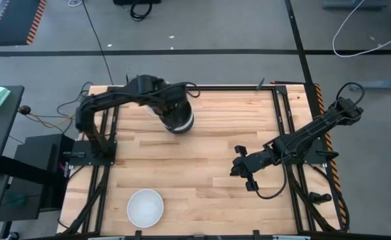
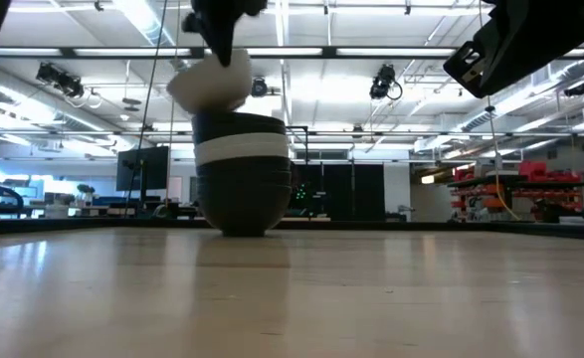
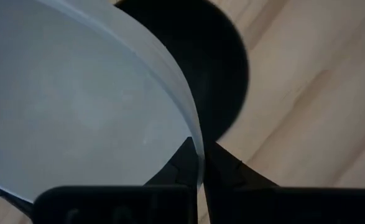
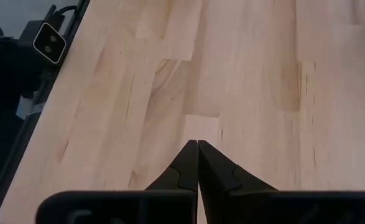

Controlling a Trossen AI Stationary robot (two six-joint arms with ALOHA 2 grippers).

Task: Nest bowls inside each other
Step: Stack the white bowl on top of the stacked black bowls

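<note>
A stack of nested bowls (image 2: 242, 174), black with one white rim showing between them, rests by its base on the table's far middle (image 1: 177, 121). My left gripper (image 3: 201, 149) is shut on a white bowl (image 2: 210, 85), which hangs tilted just above the stack's left side. In the left wrist view the stack's black top bowl (image 3: 216, 68) lies below the white one. Another white bowl (image 1: 145, 207) sits upright near the table's near left. My right gripper (image 4: 198, 146) hovers shut and empty over bare wood at the right (image 1: 238, 165). My left gripper pinches the white bowl's rim (image 3: 193, 134) between its two fingers, one finger (image 3: 181, 167) inside the bowl and the other (image 3: 227, 169) outside. The fingers come from above, pointing steeply down. The bowl hangs tilted below them, clear of the table and over the stack.
Black rails (image 1: 285, 133) run along the table's left and right sides beside the arm bases. Bare wood lies between the stack, the near white bowl and my right gripper. Beyond the far edge is open room.
</note>
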